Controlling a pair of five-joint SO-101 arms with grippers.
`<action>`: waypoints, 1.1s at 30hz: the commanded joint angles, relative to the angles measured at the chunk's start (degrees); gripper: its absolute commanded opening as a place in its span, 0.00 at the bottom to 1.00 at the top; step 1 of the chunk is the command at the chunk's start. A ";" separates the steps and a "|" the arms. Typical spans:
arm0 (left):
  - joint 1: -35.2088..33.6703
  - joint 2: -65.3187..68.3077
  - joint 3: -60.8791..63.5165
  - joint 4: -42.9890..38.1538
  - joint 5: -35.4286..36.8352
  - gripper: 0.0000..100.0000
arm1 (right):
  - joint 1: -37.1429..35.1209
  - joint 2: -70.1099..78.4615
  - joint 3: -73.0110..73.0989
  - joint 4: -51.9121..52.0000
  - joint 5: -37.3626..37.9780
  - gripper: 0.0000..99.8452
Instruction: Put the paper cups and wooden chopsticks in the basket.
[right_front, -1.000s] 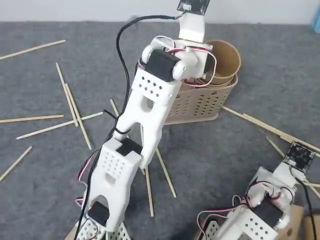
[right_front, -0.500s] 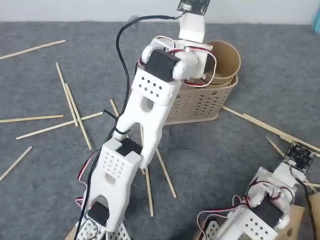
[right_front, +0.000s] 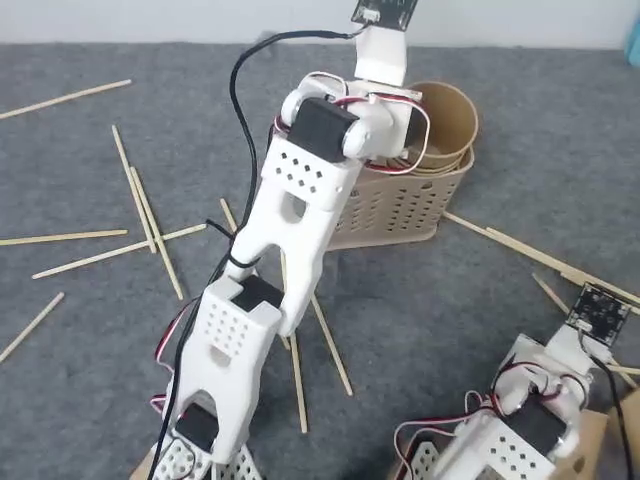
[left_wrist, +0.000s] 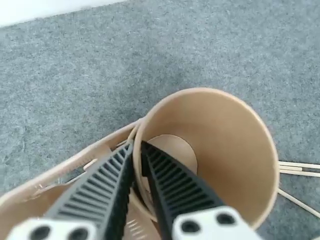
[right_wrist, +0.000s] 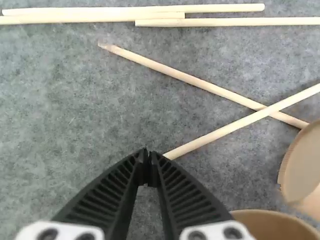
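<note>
Two views differ in what they tell us of the left gripper (left_wrist: 137, 146). In the high view the left arm (right_front: 300, 200) runs up toward 1 o'clock and its wrist covers the fingers. There we get the basket (right_front: 400, 208) and the paper cup (right_front: 446, 120) standing at its 1 o'clock corner. The left wrist view settles it: the black fingers are pinched on the cup's rim, one inside the wall and one outside.

Loose chopsticks (right_front: 146, 215) lie on the grey carpet (right_front: 100, 380) at the basket's 9 o'clock, with others at its 4 and 6 o'clock.

The right wrist view gives us the right gripper (right_wrist: 148, 156), tips pressed together on nothing, over carpet just beside crossed sticks (right_wrist: 267, 111). A second cup (right_wrist: 301, 167) and a third cup (right_wrist: 262, 222) are near.
</note>
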 joint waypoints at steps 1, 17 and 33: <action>1.85 -2.55 -1.98 0.44 -1.76 0.08 | 0.04 0.31 1.32 2.68 -0.44 0.01; 0.44 -8.97 -11.56 5.45 -2.11 0.23 | 0.04 0.31 1.32 2.68 -0.62 0.01; 2.73 -26.46 6.90 5.45 -4.40 0.23 | -0.04 0.31 1.32 2.51 -0.35 0.01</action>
